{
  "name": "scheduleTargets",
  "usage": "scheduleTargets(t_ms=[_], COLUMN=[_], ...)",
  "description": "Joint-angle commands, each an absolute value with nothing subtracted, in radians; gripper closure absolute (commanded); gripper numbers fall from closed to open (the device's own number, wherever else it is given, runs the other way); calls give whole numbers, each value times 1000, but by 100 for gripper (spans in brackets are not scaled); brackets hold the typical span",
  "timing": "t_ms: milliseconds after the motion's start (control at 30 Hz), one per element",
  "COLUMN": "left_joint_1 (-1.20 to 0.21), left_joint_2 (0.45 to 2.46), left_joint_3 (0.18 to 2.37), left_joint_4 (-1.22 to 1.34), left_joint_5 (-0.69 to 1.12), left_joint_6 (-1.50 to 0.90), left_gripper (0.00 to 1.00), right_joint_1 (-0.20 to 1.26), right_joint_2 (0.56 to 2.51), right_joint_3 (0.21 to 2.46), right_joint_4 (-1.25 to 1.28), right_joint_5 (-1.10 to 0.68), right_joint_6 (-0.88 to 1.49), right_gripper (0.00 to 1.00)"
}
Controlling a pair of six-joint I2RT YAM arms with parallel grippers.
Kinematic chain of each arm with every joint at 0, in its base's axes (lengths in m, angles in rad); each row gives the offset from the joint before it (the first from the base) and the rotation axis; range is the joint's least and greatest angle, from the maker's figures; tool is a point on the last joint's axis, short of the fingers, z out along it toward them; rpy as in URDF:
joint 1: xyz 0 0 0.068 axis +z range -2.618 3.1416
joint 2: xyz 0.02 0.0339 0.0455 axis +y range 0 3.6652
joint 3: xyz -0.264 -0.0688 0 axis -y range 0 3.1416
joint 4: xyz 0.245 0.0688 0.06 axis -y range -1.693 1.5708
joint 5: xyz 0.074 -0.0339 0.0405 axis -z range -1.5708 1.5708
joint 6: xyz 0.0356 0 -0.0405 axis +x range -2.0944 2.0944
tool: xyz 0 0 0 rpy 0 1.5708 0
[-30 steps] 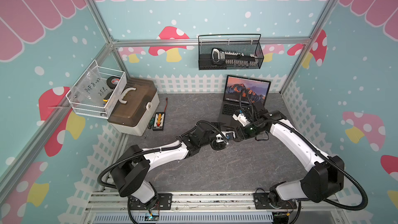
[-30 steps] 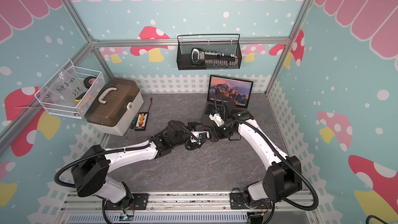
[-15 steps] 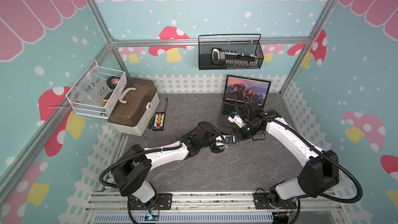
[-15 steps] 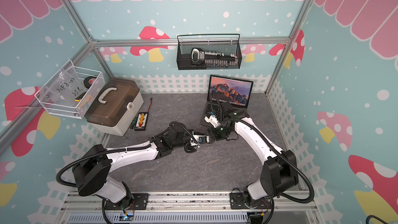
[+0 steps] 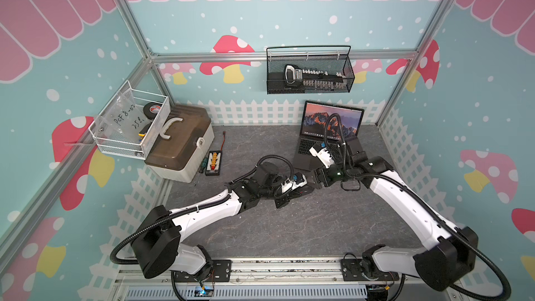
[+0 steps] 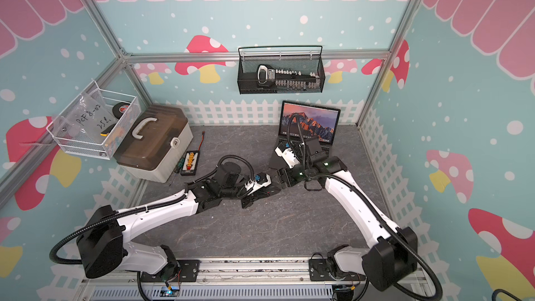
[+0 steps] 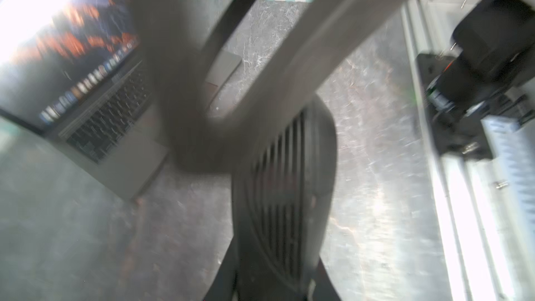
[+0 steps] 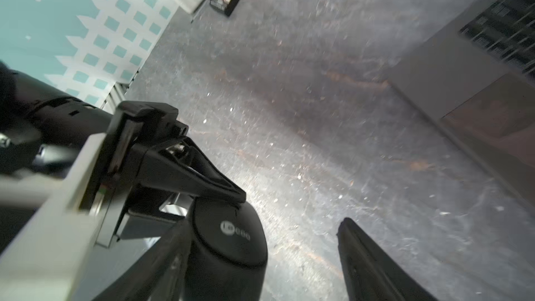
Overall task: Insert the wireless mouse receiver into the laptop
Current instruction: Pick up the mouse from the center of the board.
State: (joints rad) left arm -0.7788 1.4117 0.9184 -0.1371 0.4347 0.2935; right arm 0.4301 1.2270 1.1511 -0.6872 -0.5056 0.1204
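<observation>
The laptop (image 5: 347, 117) stands open at the back right with an orange mountain picture on its screen; the left wrist view shows the laptop (image 7: 95, 117) blurred. In front of it both grippers meet over the grey mat. My left gripper (image 5: 299, 191) is shut on the wireless mouse (image 8: 231, 235), a black oval body with a round pale mark on its back. The left wrist view shows a ribbed dark face of the mouse (image 7: 283, 198). My right gripper (image 8: 269, 227) is open, its fingers on either side of the mouse, one finger (image 8: 370, 256) well apart from it. The wireless mouse receiver is hidden.
A brown-lidded toolbox (image 5: 179, 146) and a white wire basket (image 5: 130, 123) sit at the back left, with a bit case (image 5: 213, 163) beside them. A black mesh basket (image 5: 309, 73) hangs on the back wall. My right arm's wrist reaches over the laptop's keyboard.
My left gripper has shut on the mouse. The right gripper's jaws have spread wider around it. The left gripper has shifted a little to the left and toward the front.
</observation>
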Motion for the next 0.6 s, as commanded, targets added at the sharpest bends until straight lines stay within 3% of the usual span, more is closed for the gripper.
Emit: scheduleTargets(t_ms=[0, 233, 567], left_joint_1=[-706, -666, -650], left_joint_2=[1403, 1410, 1412], left_joint_3=[940, 992, 988], left_joint_4=[-296, -411, -373], left_joint_5=[565, 653, 716], left_joint_6=[51, 76, 74], left_gripper=[100, 100, 100], right_joint_1=[512, 666, 718], right_joint_2=[1156, 1132, 1174], right_joint_3=[1077, 1010, 960], right_joint_4=[-541, -489, -414], right_joint_5=[-318, -172, -175], right_joint_6=[-100, -420, -494], right_gripper=[20, 20, 28])
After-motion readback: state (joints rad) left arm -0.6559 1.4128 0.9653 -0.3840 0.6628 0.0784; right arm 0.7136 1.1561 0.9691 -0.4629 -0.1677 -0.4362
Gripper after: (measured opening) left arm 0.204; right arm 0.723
